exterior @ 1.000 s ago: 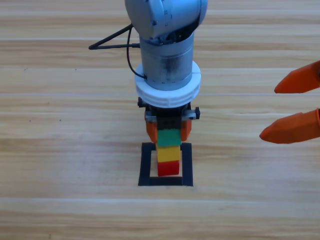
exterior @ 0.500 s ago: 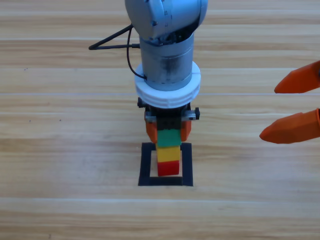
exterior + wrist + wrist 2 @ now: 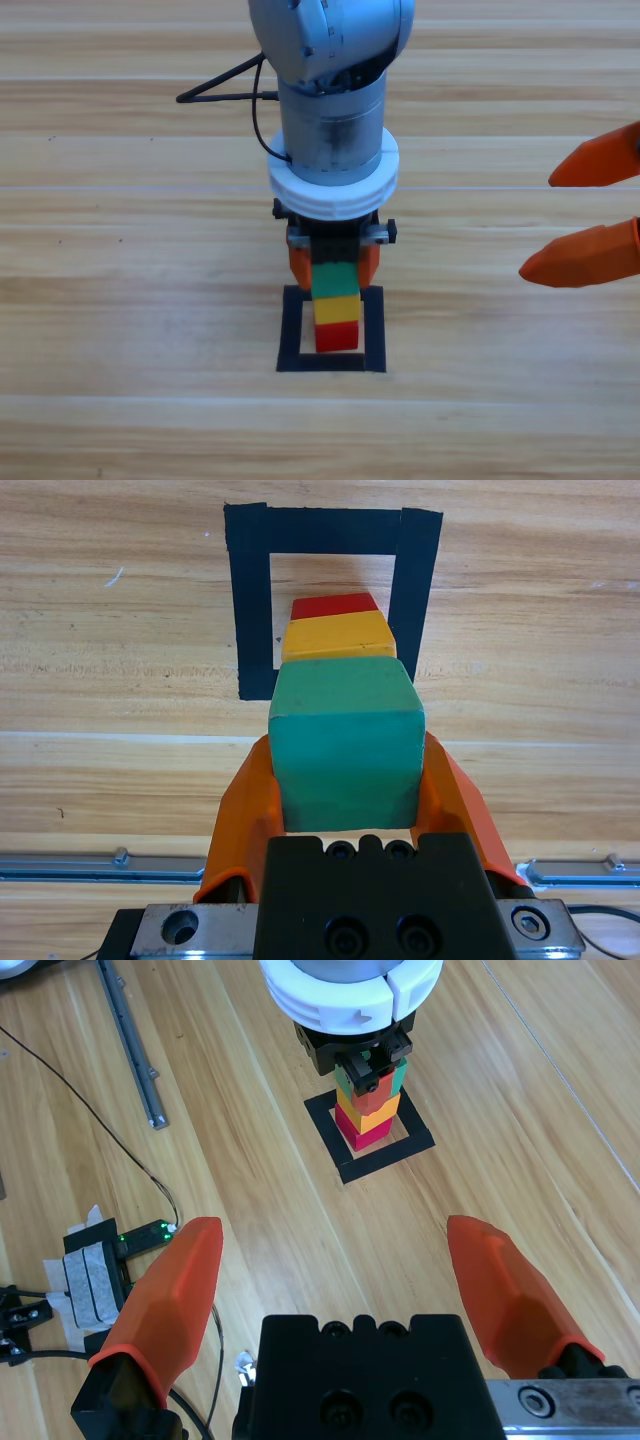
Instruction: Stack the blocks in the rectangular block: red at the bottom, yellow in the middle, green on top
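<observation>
The red cube [image 3: 337,337] stands inside the black tape rectangular block [image 3: 292,330], with the yellow cube [image 3: 337,309] on it and the green cube [image 3: 337,279] on top. My left gripper [image 3: 335,268] comes down from above, shut on the green cube. The left wrist view shows an orange jaw pressed to each side of the green cube [image 3: 345,740], above yellow [image 3: 337,638], red [image 3: 333,606] and the tape [image 3: 255,600]. At the right edge my right gripper [image 3: 535,225] waits open, looking at the stack [image 3: 380,1115] from afar.
A black cable [image 3: 225,80] runs off behind the left arm. The right wrist view shows a metal rail [image 3: 130,1045] and a taped electronic box [image 3: 95,1265] with wires at the table's side. Bare wood surrounds the tape outline.
The left arm has sunk slightly, bringing the green cube down a touch onto the yellow one. The right gripper has held still.
</observation>
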You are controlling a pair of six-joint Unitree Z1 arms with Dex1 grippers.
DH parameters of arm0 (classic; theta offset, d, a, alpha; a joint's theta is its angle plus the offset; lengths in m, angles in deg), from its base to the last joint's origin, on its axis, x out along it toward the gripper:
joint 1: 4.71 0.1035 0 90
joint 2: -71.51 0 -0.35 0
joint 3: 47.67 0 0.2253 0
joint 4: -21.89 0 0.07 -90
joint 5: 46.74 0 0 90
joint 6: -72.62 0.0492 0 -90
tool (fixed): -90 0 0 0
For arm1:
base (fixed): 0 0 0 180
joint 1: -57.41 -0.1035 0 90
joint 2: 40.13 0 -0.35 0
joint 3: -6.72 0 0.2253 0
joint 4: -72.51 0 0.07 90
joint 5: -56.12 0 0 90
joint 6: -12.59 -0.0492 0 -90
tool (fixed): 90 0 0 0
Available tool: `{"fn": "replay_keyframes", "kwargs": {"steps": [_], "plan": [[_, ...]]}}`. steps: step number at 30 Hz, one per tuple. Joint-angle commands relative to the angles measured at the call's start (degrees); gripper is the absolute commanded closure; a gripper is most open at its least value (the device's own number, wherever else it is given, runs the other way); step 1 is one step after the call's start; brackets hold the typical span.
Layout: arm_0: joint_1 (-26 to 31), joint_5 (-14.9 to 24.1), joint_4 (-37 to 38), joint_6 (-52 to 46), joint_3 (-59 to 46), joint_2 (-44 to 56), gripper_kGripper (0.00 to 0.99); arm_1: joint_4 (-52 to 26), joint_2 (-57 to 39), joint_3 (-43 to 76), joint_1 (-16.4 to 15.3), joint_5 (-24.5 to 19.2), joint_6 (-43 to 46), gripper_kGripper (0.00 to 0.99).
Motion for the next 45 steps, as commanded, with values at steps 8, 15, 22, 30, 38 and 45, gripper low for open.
{"fn": "replay_keyframes", "kwargs": {"steps": [8, 15, 22, 30, 38, 45], "plan": [[-1.2, -0.2, 0.4, 0.5, -1.0, -3.8, 0.950, 0.8, 1.2, 1.7, 1.3, -0.9, 0.1, 0.002], [-1.3, -0.1, 0.3, 0.3, -0.7, -1.9, 0.037, 0.8, 1.0, 1.7, 1.3, -0.9, 0.1, 0.002], [-1.2, 0.8, 0.1, 0.6, -1.6, 0.5, 0.000, 0.8, 0.7, 1.8, 1.3, -0.8, -0.1, 0.002], [-1.3, 1.0, 0.1, 0.5, -2.2, 3.7, 0.000, 0.8, 0.4, 1.9, 1.3, -0.3, -0.2, 0.002], [-8.7, 13.3, 0.8, 3.0, 1.5, 25.0, 0.000, 0.8, 1.1, 1.8, 1.3, -0.1, -0.2, 0.002], [-9.9, 17.5, 36.5, 18.3, -52.3, 65.9, 0.000, 0.6, 1.8, 1.7, 1.3, 0.5, -0.2, 0.002]]}}
